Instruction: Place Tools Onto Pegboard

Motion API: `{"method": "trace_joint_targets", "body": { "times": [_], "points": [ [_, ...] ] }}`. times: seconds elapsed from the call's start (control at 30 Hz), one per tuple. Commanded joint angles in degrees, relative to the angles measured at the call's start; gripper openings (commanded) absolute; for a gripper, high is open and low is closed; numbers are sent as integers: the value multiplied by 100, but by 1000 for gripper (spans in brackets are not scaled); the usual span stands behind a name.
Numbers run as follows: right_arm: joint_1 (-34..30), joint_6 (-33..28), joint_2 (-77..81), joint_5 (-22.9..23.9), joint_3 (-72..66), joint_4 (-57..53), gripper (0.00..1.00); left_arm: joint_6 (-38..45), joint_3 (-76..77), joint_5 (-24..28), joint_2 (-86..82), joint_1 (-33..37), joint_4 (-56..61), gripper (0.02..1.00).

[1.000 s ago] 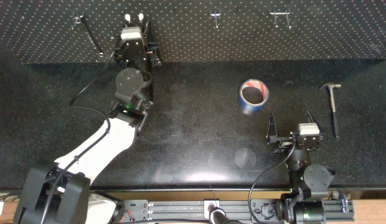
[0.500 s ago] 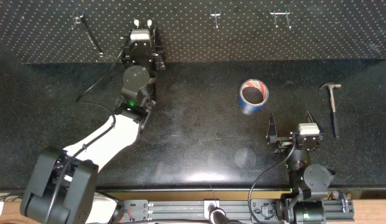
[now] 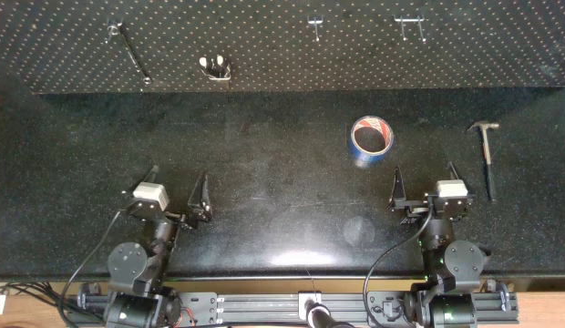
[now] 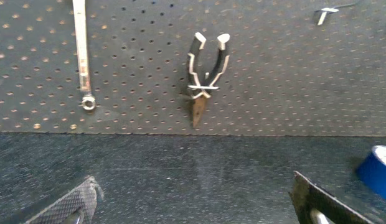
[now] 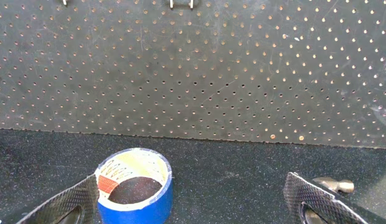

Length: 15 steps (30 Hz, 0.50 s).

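Observation:
Black-and-white pliers (image 3: 215, 66) (image 4: 205, 73) hang on the pegboard (image 3: 282, 41), with a silver wrench (image 3: 131, 53) (image 4: 81, 53) hanging to their left. A blue tape roll (image 3: 371, 138) (image 5: 134, 186) lies on the black table right of centre. A hammer (image 3: 487, 153) (image 5: 330, 184) lies at the far right. My left gripper (image 3: 178, 191) (image 4: 199, 208) stands open near the front edge, well back from the pliers. My right gripper (image 3: 422, 187) (image 5: 193, 208) stands open near the front, in front of the tape, holding nothing.
Bare metal hooks (image 3: 314, 25) (image 3: 410, 25) stick out of the pegboard at upper right. The black tabletop (image 3: 282, 191) stretches between both arms and the board.
The left arm has let go of the pliers, which now hang on the board, and has drawn back from the pegboard to the front left. The right arm has not moved.

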Motion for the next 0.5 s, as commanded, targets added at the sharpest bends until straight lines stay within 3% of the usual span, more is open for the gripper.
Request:
{"method": "trace_joint_targets", "body": {
  "times": [0.03, 0.43, 0.5],
  "points": [
    [39, 44, -39, -13, -24, -9, 976, -136, -4, 264, -94, -389, -22, 993],
    [39, 46, -4, -20, 61, -52, 976, -136, -4, 264, -87, -389, -31, 993],
    [39, 46, 426, -22, 807, -898, 976, -136, -4, 264, -87, -389, -31, 993]
  ]
}}
